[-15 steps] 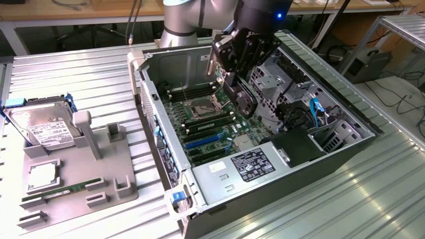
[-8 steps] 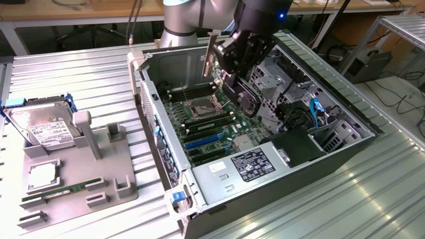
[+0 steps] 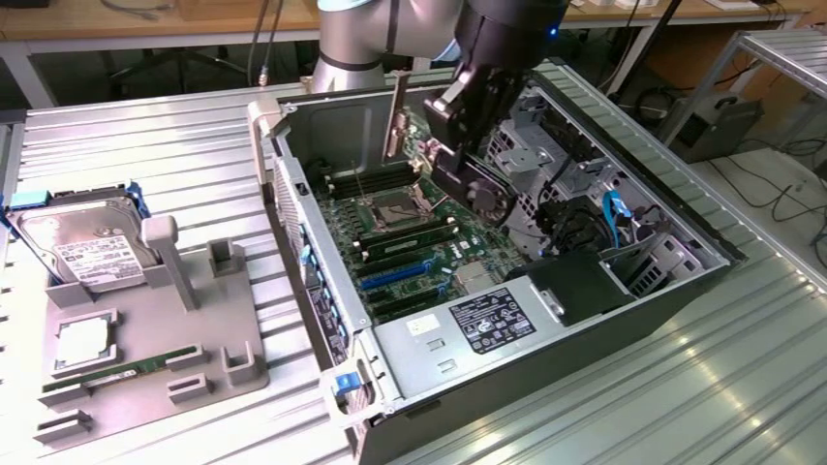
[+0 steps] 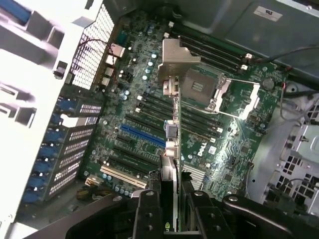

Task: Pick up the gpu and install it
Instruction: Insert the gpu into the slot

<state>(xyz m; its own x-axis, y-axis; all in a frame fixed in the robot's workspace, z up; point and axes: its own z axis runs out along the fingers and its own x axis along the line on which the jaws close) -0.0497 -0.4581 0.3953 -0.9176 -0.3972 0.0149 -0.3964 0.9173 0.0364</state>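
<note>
Hand [image 3: 450, 145] is clamping the gpu [image 3: 481, 194], one finger pressing on each face of the card. In the wrist view the fingers [image 4: 148, 209] are sitting either side of the gpu [image 4: 170, 144], which is showing edge-on between them, with no gap on either side.

The gpu is hanging on edge inside the open case [image 3: 517, 387], over the motherboard [image 3: 413, 242]. Its silver bracket [image 3: 394, 116] is pointing toward the exterior view's left and standing upright, with the top end rising past the case's far rim. The round fan face is looking toward the exterior camera.

From the wrist view, the bracket [image 4: 177, 55] is lying at the end of the card away from the hand [image 4: 172, 199]. The card edge is running across the motherboard [image 4: 144, 114], passing over the row of slots beside the blue slot [image 4: 142, 135] and just beside the CPU socket [image 4: 204, 89]. Can't tell whether the bottom edge is touching any slot.

The case is lying on its side on the ribbed metal counter [image 3: 646, 387], open face up. On the exterior view's left, well apart from the case, a grey fixture [image 3: 220, 358] is sitting on the counter. It is carrying the hard drive [image 3: 84, 242] at its far end and the green memory stick [image 3: 110, 373] in a near groove.
</note>
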